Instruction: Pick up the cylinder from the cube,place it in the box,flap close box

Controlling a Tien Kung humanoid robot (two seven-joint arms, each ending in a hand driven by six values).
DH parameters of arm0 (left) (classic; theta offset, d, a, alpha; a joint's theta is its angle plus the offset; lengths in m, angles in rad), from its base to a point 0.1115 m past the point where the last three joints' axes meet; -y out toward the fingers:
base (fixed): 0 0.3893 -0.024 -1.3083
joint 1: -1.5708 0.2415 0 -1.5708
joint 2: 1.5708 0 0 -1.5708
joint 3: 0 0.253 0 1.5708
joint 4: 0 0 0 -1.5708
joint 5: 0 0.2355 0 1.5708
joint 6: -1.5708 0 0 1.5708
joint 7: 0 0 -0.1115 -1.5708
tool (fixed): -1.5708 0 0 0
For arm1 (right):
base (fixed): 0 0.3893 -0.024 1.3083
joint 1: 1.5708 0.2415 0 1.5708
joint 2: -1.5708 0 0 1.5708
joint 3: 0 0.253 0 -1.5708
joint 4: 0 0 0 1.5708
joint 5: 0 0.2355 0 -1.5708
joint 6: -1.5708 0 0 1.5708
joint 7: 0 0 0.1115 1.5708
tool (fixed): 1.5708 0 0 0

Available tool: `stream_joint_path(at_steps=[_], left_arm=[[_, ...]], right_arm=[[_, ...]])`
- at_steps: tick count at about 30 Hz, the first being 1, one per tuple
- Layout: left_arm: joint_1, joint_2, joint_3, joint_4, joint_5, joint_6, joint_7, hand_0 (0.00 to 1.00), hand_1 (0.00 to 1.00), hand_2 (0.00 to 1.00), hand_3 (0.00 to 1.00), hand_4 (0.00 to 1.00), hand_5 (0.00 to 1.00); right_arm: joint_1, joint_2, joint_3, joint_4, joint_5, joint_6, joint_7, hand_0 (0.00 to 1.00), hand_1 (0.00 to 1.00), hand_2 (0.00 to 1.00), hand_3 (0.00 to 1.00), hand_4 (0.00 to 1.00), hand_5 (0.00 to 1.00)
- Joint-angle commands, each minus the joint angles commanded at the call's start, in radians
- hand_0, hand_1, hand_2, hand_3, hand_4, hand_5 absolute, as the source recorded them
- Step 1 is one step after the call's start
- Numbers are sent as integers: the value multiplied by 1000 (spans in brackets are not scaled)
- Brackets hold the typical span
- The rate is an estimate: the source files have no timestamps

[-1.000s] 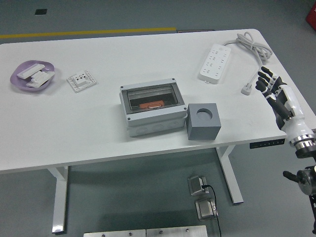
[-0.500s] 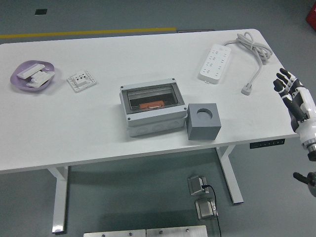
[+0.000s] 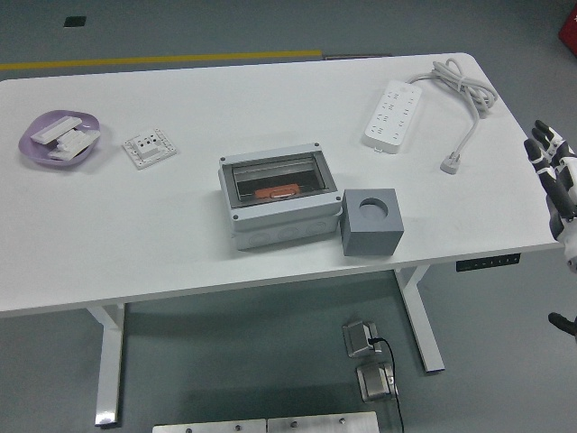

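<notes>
This looks like a robotics lab or test workshop. A white height-adjustable table [image 3: 135, 253] with a control panel [image 3: 487, 263] on its edge stands on a grey industrial floor [image 3: 252, 361] marked with a yellow line [image 3: 162, 60]. A power strip [image 3: 393, 115], an electrical enclosure box [image 3: 279, 200] and floor sockets [image 3: 370, 356] add to the technical feel.

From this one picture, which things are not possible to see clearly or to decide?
- Head view: the cube shows a dark round hole on top; whether a cylinder sits in it cannot be told.
- The box holds something orange, too small and shaded to identify.
- The right hand is cut off by the right edge.
- The left arm is out of frame.
- The items in the purple dish are too small to name.
</notes>
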Motion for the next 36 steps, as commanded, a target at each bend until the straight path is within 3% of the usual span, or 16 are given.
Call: stream_joint_path(at_steps=[6, 15, 17, 26, 31, 36], left_arm=[[-29, 18, 14, 0, 35, -4, 17, 567, 543, 483, 614, 2, 2], [-94, 44, 49, 0, 147, -30, 39, 568, 544, 484, 615, 2, 2], [-98, 45, 57, 0, 150, -32, 40, 569, 543, 486, 614, 2, 2], [-36, 36, 112, 0, 78, -35, 23, 570, 543, 486, 615, 2, 2], [12, 24, 135, 0, -2, -36, -1, 570, 544, 486, 615, 2, 2], [43, -6, 161, 0, -56, -39, -10, 571, 545, 486, 614, 2, 2]], right_arm=[[-43, 0, 40, 20, 19, -51, 65, 998, 965, 971, 961, 998, 749], [-148, 41, 99, 38, 90, -164, 209, 998, 951, 955, 943, 998, 753], [-153, 43, 102, 41, 94, -173, 221, 972, 901, 904, 893, 998, 768], [-125, 46, 42, 25, 76, -178, 223, 958, 878, 882, 872, 998, 783], [-45, 38, -19, -10, 14, -148, 174, 953, 869, 876, 866, 998, 790], [53, 26, -67, -33, -32, -112, 118, 957, 864, 869, 861, 998, 791]])
